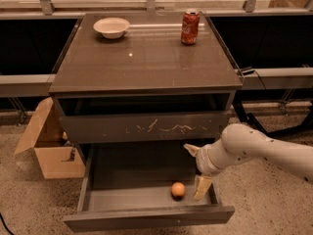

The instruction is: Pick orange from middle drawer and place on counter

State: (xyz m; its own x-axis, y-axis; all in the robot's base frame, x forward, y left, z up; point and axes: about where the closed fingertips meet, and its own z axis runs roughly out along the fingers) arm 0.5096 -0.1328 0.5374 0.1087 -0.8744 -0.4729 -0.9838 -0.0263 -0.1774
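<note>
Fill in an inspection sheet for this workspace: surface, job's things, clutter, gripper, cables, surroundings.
Surface: counter, glossy, holding only the clutter at its back.
Job's things: orange on the floor of the open drawer, near its front right; not yet on the counter.
Clutter: bowl and can.
Gripper: gripper low in the drawer, just right of the orange.
Cables: thin dark cable right of the counter.
Surroundings: open box left of the drawer; scratched drawer front above it.
</note>
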